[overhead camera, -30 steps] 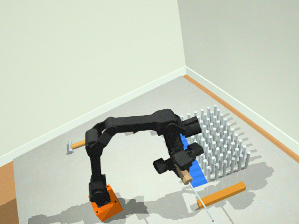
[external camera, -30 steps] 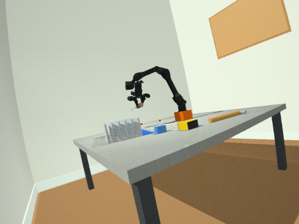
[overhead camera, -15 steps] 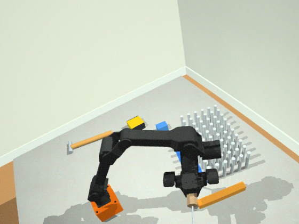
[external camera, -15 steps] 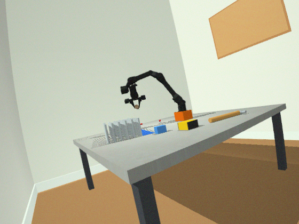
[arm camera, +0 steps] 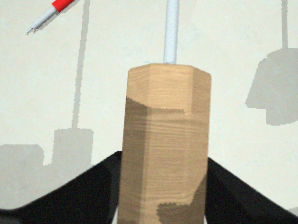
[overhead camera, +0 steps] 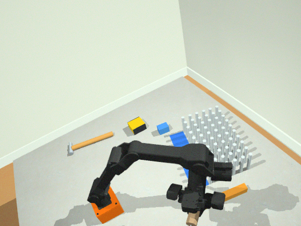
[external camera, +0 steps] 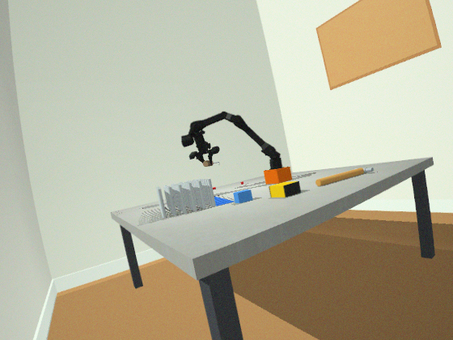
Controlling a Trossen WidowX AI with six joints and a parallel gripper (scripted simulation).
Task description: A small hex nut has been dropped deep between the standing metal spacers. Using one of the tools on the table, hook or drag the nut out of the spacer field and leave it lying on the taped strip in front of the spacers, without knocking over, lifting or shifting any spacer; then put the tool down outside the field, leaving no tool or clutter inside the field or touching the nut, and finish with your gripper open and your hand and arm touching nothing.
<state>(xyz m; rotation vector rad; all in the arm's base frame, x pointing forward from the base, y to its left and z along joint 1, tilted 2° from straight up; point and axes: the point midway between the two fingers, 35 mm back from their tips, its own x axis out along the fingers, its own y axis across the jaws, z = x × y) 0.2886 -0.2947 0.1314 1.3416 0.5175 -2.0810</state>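
Note:
My gripper (overhead camera: 194, 213) (external camera: 208, 162) (arm camera: 162, 162) is shut on the wooden handle (overhead camera: 191, 221) (arm camera: 167, 130) of the hook tool, held high above the table beside the strip's near end. The thin metal shaft (arm camera: 170, 30) runs forward from the handle; its small bent tip (external camera: 218, 163) shows in the exterior view. The metal spacers (overhead camera: 234, 167) (external camera: 206, 194) that show stand upright. The blue taped strip (overhead camera: 178, 138) (external camera: 223, 201) lies in front of them, its middle covered by the arm in the top view. The hex nut cannot be seen in these frames.
An orange bar (overhead camera: 236, 191) lies near the spacers' near end. A blue block (overhead camera: 163, 128) (external camera: 243, 196), a yellow-and-black block (overhead camera: 137, 125) (external camera: 285, 189) and a hammer (overhead camera: 91, 140) (external camera: 341, 176) lie on the other side. A red-handled tool (arm camera: 61, 5) lies below the shaft.

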